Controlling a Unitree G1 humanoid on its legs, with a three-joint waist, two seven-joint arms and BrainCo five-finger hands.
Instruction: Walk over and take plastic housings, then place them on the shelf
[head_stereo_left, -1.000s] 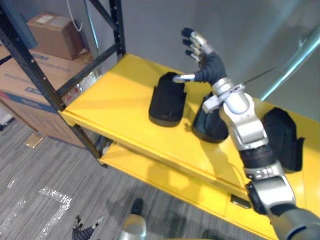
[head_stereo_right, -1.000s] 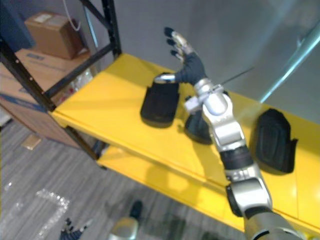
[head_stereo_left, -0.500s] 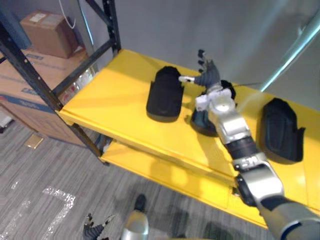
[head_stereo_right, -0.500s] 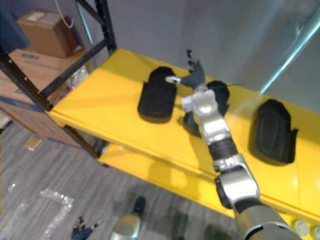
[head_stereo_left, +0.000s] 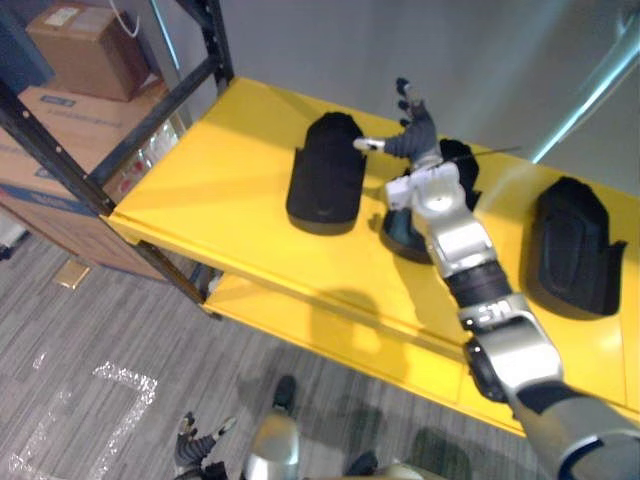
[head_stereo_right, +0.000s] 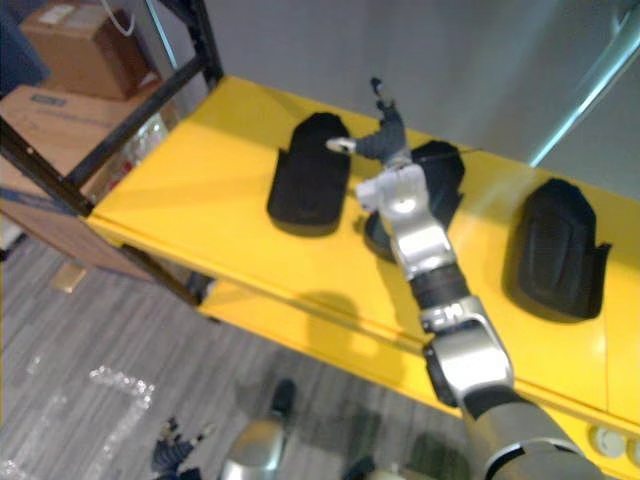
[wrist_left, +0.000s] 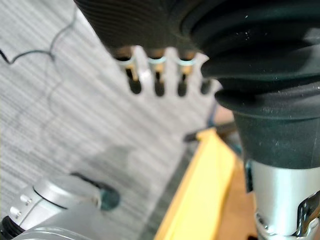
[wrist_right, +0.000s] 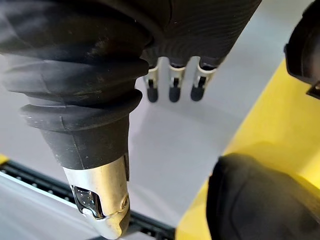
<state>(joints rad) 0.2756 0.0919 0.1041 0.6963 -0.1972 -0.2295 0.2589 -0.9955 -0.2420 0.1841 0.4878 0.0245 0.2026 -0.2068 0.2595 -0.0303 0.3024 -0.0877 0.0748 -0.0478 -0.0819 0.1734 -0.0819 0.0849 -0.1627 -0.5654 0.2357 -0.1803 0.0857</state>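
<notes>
Three black plastic housings lie on the yellow shelf. The left housing lies free, the middle housing is partly hidden under my right forearm, and the right housing lies apart. My right hand hovers over the gap between the left and middle housings. Its fingers are straight, so it is open and holds nothing. A housing shows just past it in the right wrist view. My left hand hangs low by the floor, open, fingers straight.
Black rack uprights and a slanted brace frame the shelf's left end. Cardboard boxes are stacked to the left. A lower yellow shelf sits beneath. A grey wall backs the rack, with a pale slanted pole at the right.
My right hand has dropped from a raised, spread pose to lower over the housings, turned edge-on. The view has shifted slightly; the housings have not moved.
</notes>
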